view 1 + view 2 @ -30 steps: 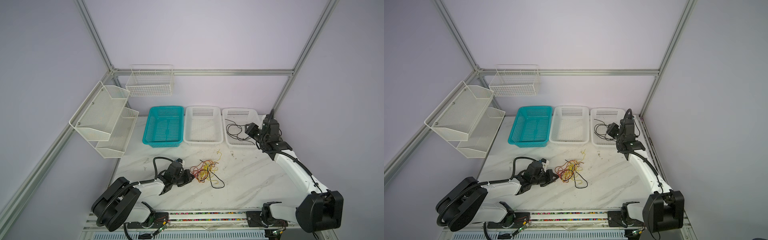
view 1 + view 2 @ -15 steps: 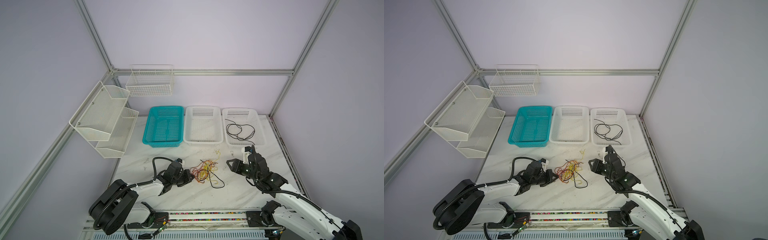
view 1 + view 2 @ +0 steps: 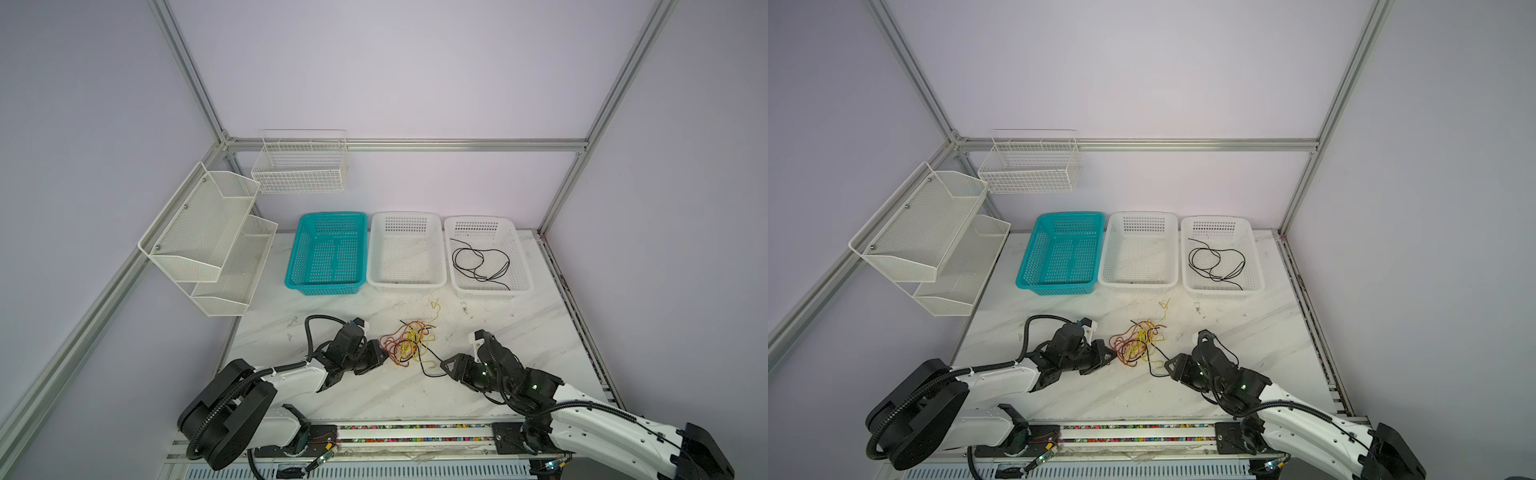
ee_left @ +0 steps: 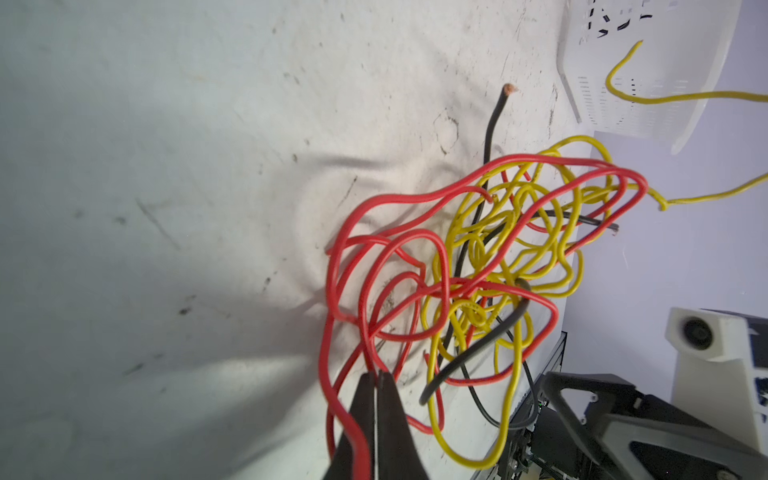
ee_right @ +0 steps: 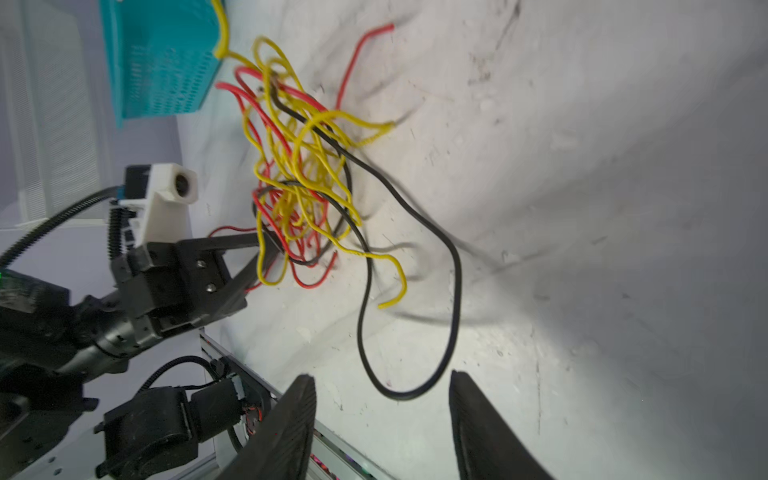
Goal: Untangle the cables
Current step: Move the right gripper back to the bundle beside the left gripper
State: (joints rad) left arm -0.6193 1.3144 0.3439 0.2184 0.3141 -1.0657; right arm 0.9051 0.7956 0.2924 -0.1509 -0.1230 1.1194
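Found the left gripper (image 4: 377, 376) pinched shut on a strand of the red cable (image 4: 330, 282) at the near edge of the tangle (image 3: 409, 347), fingertips low over the marble table (image 3: 374, 399). Found the right gripper (image 5: 382, 378) parted about halfway and gripping nothing, with the bend of the black cable (image 5: 459, 282) trailing out of the knot and lying just inside the gap between the tips, apparently touching neither. Saw, in both top views, the two grippers flanking the knot from opposite sides. Made out red, black and yellow cable (image 4: 685, 98) wound through one another near the middle of the table, with one yellow end straying toward the baskets. Noted a second black cable (image 3: 455, 262) lying alone in the rightmost white basket (image 3: 524, 270), well apart from the knot. Judged the step in hand as anchoring with the left and reaching for the black loop with the right. Reckoned the next move called for easing the right jaws further over that bend, closing on the single black strand only, then drawing it slowly away from the anchored side, with yellow coils crossing it and likely to drag along.
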